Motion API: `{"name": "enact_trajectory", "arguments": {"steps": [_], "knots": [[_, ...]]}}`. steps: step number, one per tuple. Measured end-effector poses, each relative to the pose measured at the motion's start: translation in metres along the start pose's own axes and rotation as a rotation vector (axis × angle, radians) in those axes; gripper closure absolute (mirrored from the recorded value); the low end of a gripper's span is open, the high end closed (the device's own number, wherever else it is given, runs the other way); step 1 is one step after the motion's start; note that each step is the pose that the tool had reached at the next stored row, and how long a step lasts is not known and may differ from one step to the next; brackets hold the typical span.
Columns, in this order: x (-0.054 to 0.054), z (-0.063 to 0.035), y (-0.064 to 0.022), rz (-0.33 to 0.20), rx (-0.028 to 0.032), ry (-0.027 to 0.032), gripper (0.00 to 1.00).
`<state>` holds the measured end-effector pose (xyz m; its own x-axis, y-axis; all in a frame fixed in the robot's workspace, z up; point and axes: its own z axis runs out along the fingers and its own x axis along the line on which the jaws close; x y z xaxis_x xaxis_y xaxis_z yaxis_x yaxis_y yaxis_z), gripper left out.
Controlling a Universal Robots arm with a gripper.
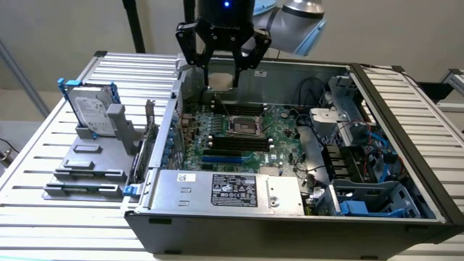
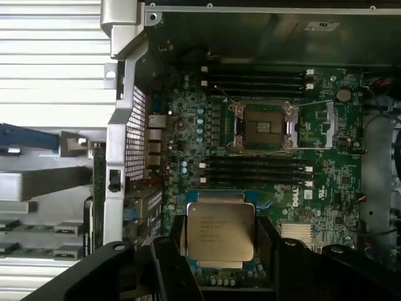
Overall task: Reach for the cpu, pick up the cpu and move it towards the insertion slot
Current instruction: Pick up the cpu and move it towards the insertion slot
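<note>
Claw [image 1: 221, 76] grasping cpu [image 2: 220, 231], hanging above open case, so I judge transport step in hand; next I need it squared and centred over insertion slot [image 2: 263, 125].

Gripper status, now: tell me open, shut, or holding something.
Gripper: shut on the cpu, held above the open computer case, short of the insertion slot.
</note>
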<state>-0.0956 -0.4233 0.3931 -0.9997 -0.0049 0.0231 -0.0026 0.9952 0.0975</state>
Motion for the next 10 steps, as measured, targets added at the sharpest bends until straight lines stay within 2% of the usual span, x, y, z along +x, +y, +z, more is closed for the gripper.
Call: {"name": "enact_trajectory", "arguments": {"steps": [5, 10], "knots": [[-0.022, 0.0026, 0.0091, 0.0, 0.0002, 0.0001, 0.46], [-0.038, 0.0059, 0.0243, 0.0, 0.003, 0.0, 0.46]]}}
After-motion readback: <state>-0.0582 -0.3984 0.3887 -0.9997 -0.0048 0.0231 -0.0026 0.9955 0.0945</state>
